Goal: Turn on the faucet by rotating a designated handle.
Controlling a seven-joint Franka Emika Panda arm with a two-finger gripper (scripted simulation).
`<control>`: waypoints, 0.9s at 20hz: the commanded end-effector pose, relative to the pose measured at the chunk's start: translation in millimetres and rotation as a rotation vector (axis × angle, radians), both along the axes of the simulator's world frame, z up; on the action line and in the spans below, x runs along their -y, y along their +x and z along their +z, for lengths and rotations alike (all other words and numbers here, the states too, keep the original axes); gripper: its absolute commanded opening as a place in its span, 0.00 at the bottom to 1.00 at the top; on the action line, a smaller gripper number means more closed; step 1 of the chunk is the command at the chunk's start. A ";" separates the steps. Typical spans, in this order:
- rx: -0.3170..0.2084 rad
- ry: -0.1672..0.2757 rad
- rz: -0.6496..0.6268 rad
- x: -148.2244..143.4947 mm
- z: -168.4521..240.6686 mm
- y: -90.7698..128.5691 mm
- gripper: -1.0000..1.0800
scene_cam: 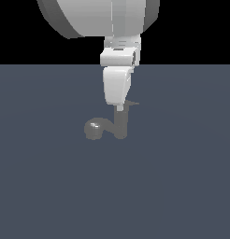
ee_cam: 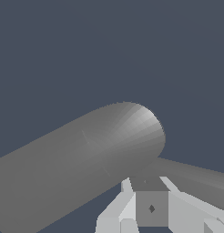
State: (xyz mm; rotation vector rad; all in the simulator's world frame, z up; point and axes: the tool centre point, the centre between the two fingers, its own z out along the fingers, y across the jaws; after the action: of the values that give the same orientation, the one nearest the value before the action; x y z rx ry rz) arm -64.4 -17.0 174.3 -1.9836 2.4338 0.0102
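Observation:
The faucet [scene_cam: 120, 125] is a small dull-grey fixture with an upright post and a curved spout ending in a round glinting head [scene_cam: 93, 127] on the exterior view's left. The handle [scene_cam: 132, 103] is a thin grey bar on top of the post; only its tip shows past the hand, on the exterior view's right. My gripper [scene_cam: 119, 108] hangs straight down with its tip at the post's top, beside the handle, and looks shut with nothing in it. In the wrist view the post [ee_cam: 86, 154] crosses the frame's lower left, the handle bar [ee_cam: 196, 175] runs behind it, and my gripper [ee_cam: 151, 209] sits against them.
The faucet stands on a flat, plain blue-grey floor [scene_cam: 182, 186]. The large white arm [scene_cam: 103, 18] rises above the faucet at the top of the exterior view.

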 end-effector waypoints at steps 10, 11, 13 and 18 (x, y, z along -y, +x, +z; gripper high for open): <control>0.003 -0.005 -0.034 51.0 -0.8 13.3 0.00; 0.003 -0.005 -0.035 54.3 -0.9 14.2 0.00; 0.003 -0.005 -0.038 61.1 -0.9 16.0 0.00; 0.003 -0.006 -0.043 77.9 -1.0 20.6 0.00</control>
State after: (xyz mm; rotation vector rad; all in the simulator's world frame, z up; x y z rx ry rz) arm -42.9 -74.5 174.3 -1.9651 2.4464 0.0033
